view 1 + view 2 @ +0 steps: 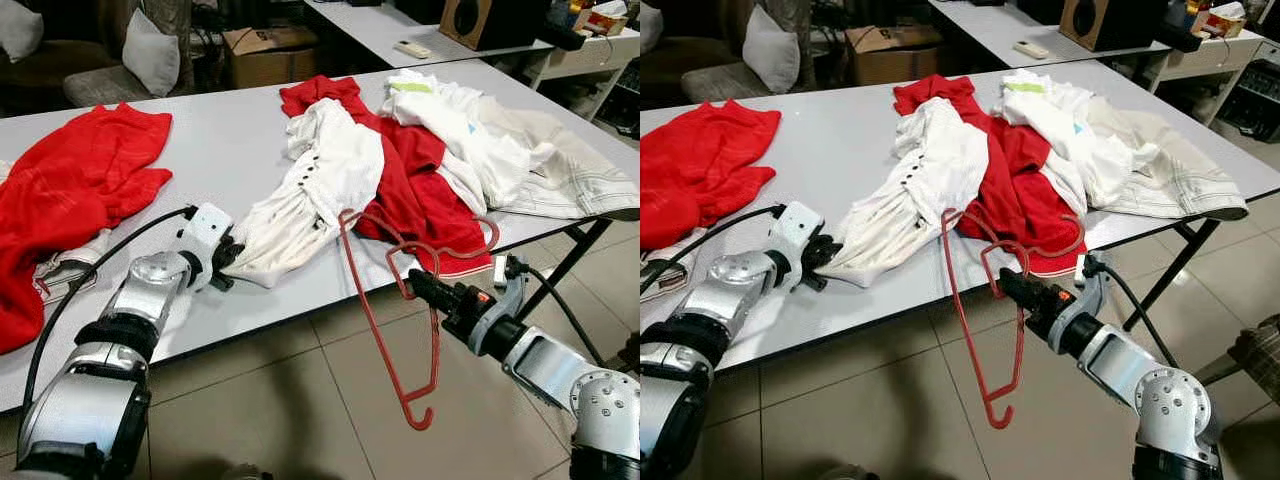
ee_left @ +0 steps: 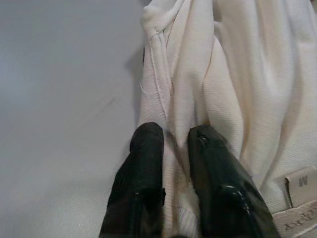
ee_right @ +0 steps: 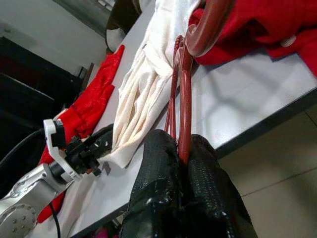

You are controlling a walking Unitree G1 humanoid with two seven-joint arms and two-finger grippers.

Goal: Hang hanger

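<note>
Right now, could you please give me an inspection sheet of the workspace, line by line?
Surface: grey table, with bare patches between the clothes.
Job's things: red hanger held off the table's front edge, hook pointing down; white garment lying on the table.
Clutter: red garment on the left; heap of red and white clothes on the right.
Grippers: left gripper shut on the white garment's near end; right gripper shut on the red hanger.
Cables: black cable along the left arm.
Surroundings: cardboard box, speaker on a second table, tiled floor.
</note>
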